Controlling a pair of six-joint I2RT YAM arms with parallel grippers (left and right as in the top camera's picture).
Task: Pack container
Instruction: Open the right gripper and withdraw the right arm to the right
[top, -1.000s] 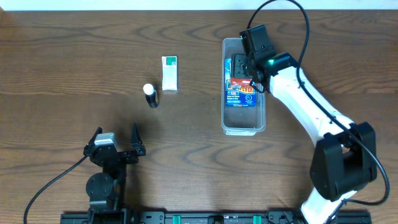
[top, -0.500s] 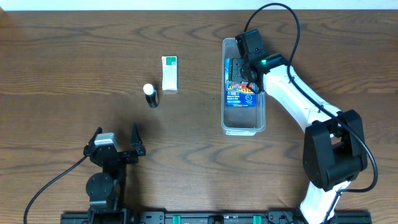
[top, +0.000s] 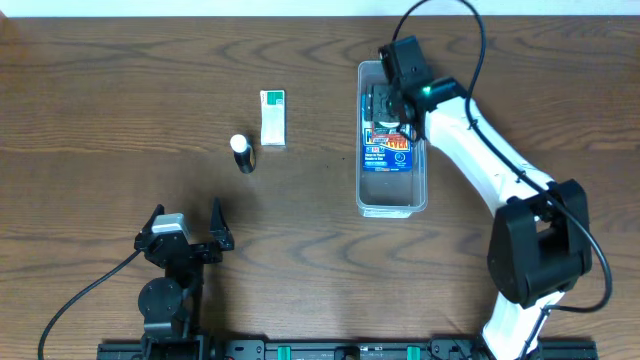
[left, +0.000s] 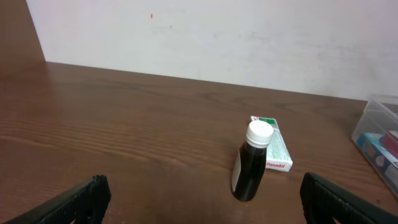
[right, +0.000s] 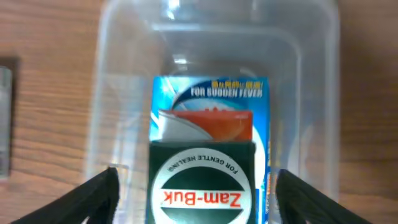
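The container (top: 392, 196) is a clear long tub right of the table's centre. Inside it lie a blue box (top: 388, 152), a red box (top: 398, 133) and a dark green Zam-Buk box (top: 384, 103). My right gripper (top: 391, 98) hangs over the tub's far end. In the right wrist view the Zam-Buk box (right: 202, 183) rests on the red box (right: 205, 124) and blue box (right: 211, 99) inside the container (right: 124, 81). My right gripper (right: 200, 200) is open, with a gap on each side of that box. My left gripper (top: 187, 212) stands open near the front edge, holding nothing.
A dark bottle with a white cap (top: 241, 152) stands left of centre, beside a white and green Panadol box (top: 272, 117). In the left wrist view the bottle (left: 252, 163) stands ahead of my left gripper (left: 208, 205), with the Panadol box (left: 273, 149) behind it.
The right gripper's jaws have spread wider around the Zam-Buk box, which now lies free in the tub. The right wrist shifted slightly. The left arm is still.
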